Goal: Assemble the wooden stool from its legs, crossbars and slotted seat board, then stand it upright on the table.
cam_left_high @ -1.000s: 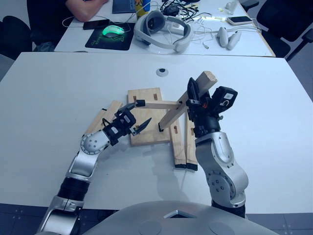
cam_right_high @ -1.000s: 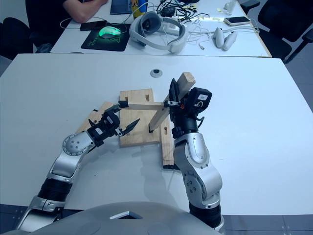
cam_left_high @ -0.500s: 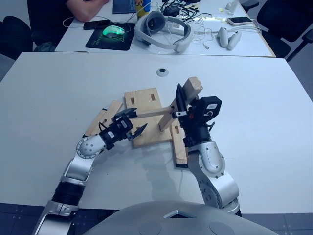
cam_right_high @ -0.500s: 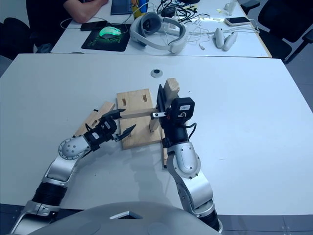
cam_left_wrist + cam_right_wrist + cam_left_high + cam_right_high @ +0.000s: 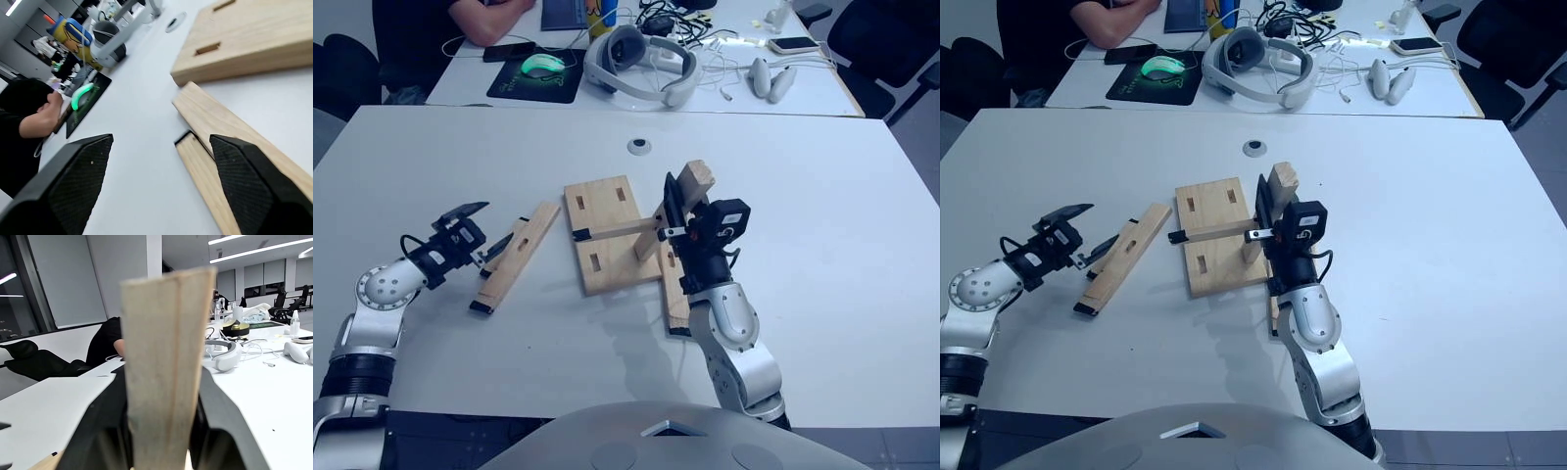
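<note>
Stool parts lie spread over the white table (image 5: 822, 245). At its middle the pale square wooden seat board with rectangular slots (image 5: 626, 264) lies flat. Over the board's right edge the right gripper (image 5: 679, 201) is clamped on a thick pale wooden leg (image 5: 697, 177), held tilted with its top end leaning away from the robot. The right wrist view shows black fingers (image 5: 105, 431) pressed on both sides of it. A thin wooden crossbar with a dark tip (image 5: 617, 230) sticks out from that leg and reaches leftward above the board. Just beside the board, under the right arm, more flat wooden leg pieces (image 5: 674, 304) lie on the table. Left of the board, apart from it, a long slotted wooden plank with dark ends (image 5: 517, 255) lies flat at an angle. The left gripper (image 5: 487, 231) sits at that plank's left side, its jaws spread wide and holding nothing. Toward the far edge sits a small round grey cable port (image 5: 638, 147).
</note>
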